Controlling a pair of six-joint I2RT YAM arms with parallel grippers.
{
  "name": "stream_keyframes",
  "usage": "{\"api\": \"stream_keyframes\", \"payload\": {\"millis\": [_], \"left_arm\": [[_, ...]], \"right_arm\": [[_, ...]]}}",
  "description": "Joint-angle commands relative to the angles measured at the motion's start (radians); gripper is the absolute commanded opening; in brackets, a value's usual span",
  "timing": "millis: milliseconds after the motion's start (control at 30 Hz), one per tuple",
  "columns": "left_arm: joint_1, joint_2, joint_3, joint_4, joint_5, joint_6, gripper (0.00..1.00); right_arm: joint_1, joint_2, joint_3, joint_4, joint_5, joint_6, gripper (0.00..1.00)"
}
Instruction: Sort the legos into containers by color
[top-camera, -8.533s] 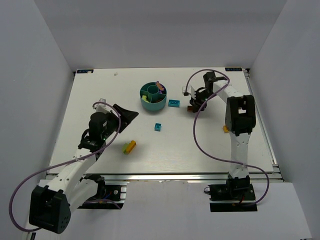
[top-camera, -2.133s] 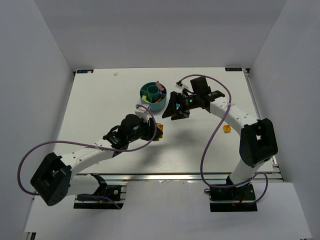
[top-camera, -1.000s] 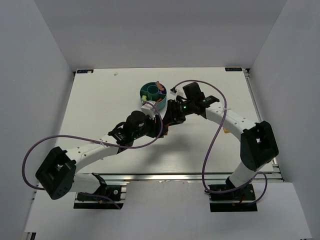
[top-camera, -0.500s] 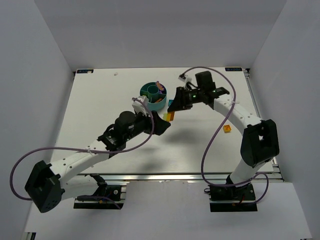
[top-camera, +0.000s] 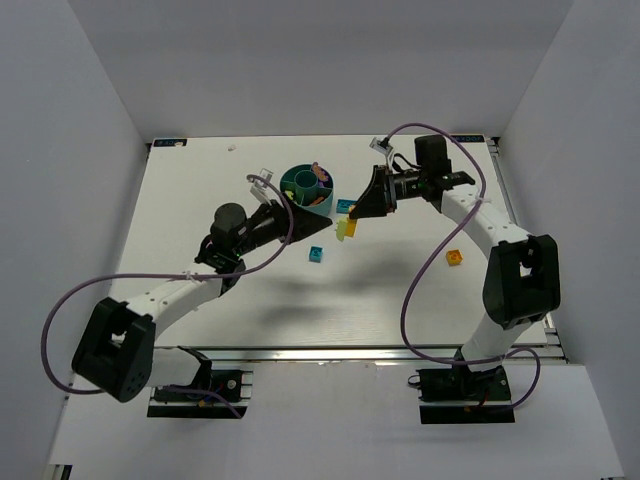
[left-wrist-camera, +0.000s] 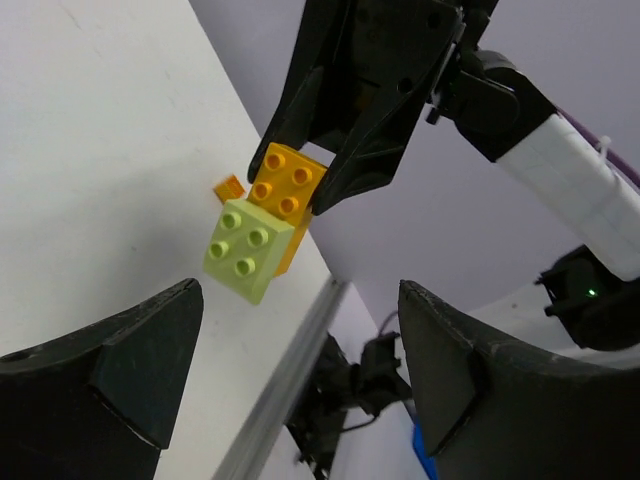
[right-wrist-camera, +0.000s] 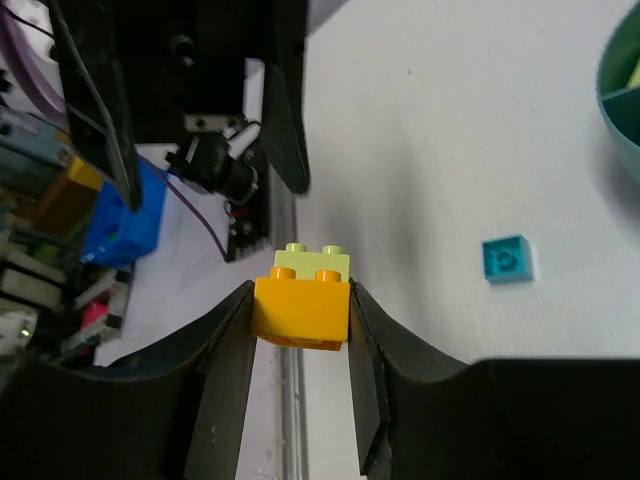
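My right gripper (right-wrist-camera: 300, 300) is shut on an orange lego (right-wrist-camera: 300, 312) that has a lime lego (right-wrist-camera: 312, 258) stuck to it. From above, this pair (top-camera: 346, 228) hangs over the table just right of the teal divided bowl (top-camera: 300, 207), at the tip of my right gripper (top-camera: 356, 214). My left gripper (top-camera: 303, 217) stands open with nothing in it, just left of the pair and below the bowl. In the left wrist view its wide-apart fingers (left-wrist-camera: 110, 370) frame the orange lego (left-wrist-camera: 285, 183) and the lime lego (left-wrist-camera: 248, 250). The bowl's compartments hold several legos (top-camera: 320, 178).
A teal lego (top-camera: 316, 254) lies on the table below the bowl and shows in the right wrist view as the teal lego (right-wrist-camera: 506, 260). Another blue lego (top-camera: 347, 206) lies beside the bowl. An orange lego (top-camera: 455, 257) lies far right, by the right arm.
My left gripper has opened, let go of the joined legos and drawn back to the left. My right gripper keeps the pair and has carried it up and right.
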Motion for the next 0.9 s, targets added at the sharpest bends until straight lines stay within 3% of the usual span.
{"api": "stream_keyframes", "payload": {"millis": [0, 67, 267, 467, 733, 867], "left_arm": [[0.001, 0.056, 0.072, 0.139, 0.188, -0.075, 0.87], [0.001, 0.079, 0.073, 0.157, 0.211, -0.071, 0.86], [0.001, 0.088, 0.064, 0.156, 0.228, -0.045, 0.85], [0.001, 0.100, 0.052, 0.197, 0.231, -0.055, 0.82], [0.001, 0.142, 0.050, 0.289, 0.275, -0.118, 0.55], [0.001, 0.142, 0.049, 0.286, 0.277, -0.121, 0.57]], "right_arm": [[0.001, -0.071, -0.056, 0.249, -0.106, 0.149, 0.00], [0.004, -0.083, -0.078, 0.391, -0.106, 0.227, 0.00], [0.024, -0.082, -0.087, 0.487, -0.114, 0.369, 0.00], [0.044, -0.082, -0.131, 0.734, -0.128, 0.597, 0.00], [0.066, -0.093, -0.157, 0.814, -0.115, 0.670, 0.00], [0.067, -0.091, -0.160, 0.857, -0.115, 0.703, 0.00]]}}
